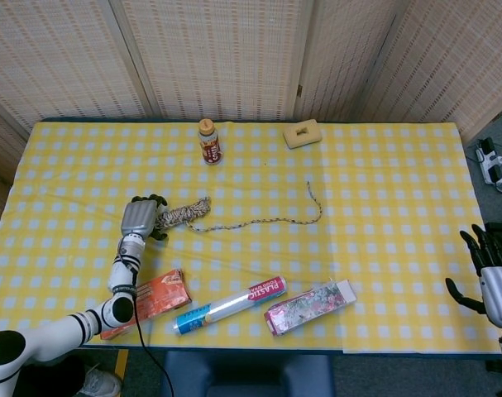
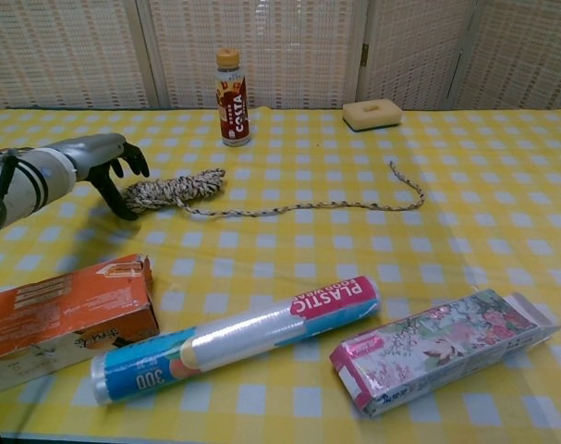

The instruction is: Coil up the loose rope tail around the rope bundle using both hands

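Observation:
The rope bundle point(image 1: 183, 212) point(image 2: 174, 190) lies flat on the yellow checked table point(image 1: 383, 207), pointing left to right. Its loose tail point(image 1: 267, 220) point(image 2: 308, 206) runs right and curls up to an end point(image 1: 309, 185) point(image 2: 392, 166). My left hand point(image 1: 141, 219) point(image 2: 104, 166) is at the bundle's left end and open around it, thumb under the end and fingers arched over it. My right hand point(image 1: 492, 285) hangs beyond the table's right edge, far from the rope, fingers spread and holding nothing. The chest view does not show it.
A brown bottle point(image 1: 208, 141) point(image 2: 231, 97) and a beige sponge point(image 1: 302, 133) point(image 2: 372, 114) stand at the back. Along the front edge lie an orange box point(image 1: 151, 299) point(image 2: 63, 310), a plastic-wrap roll point(image 1: 230, 304) point(image 2: 238, 338) and a floral box point(image 1: 310, 306) point(image 2: 442, 347).

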